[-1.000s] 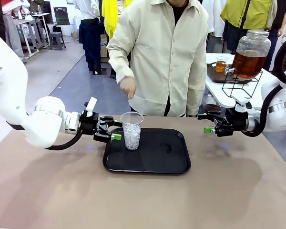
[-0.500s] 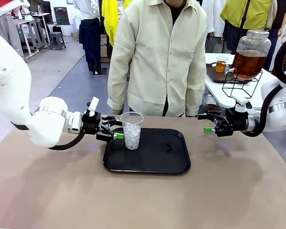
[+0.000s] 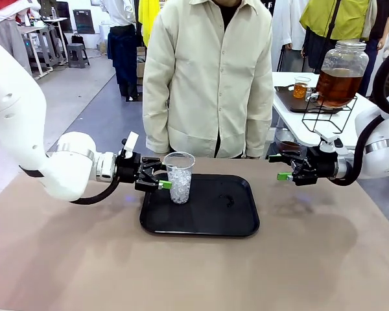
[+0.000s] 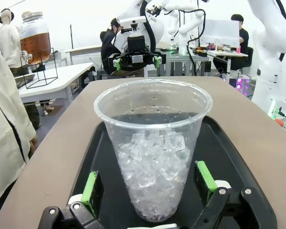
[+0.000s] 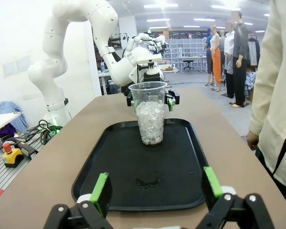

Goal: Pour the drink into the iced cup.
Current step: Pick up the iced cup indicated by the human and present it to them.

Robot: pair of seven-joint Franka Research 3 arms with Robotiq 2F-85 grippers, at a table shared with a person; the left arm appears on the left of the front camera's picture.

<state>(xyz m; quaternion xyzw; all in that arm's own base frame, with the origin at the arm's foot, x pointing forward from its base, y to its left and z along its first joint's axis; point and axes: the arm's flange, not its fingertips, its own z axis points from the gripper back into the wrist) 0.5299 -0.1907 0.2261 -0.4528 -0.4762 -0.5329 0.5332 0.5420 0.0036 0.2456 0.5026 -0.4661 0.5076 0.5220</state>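
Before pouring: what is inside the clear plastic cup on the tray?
The clear plastic cup holds ice cubes, roughly half full, no brown liquid. Meltwater beneath the ice cannot be told.

One iced cup (image 3: 179,177) stands at the mouth of the left jaws. One black tray (image 3: 228,221) lies ahead of the right jaws. Beyond the right jaws: one jar (image 3: 345,54) of drink (image 3: 337,88), one small amber glass (image 3: 301,87).
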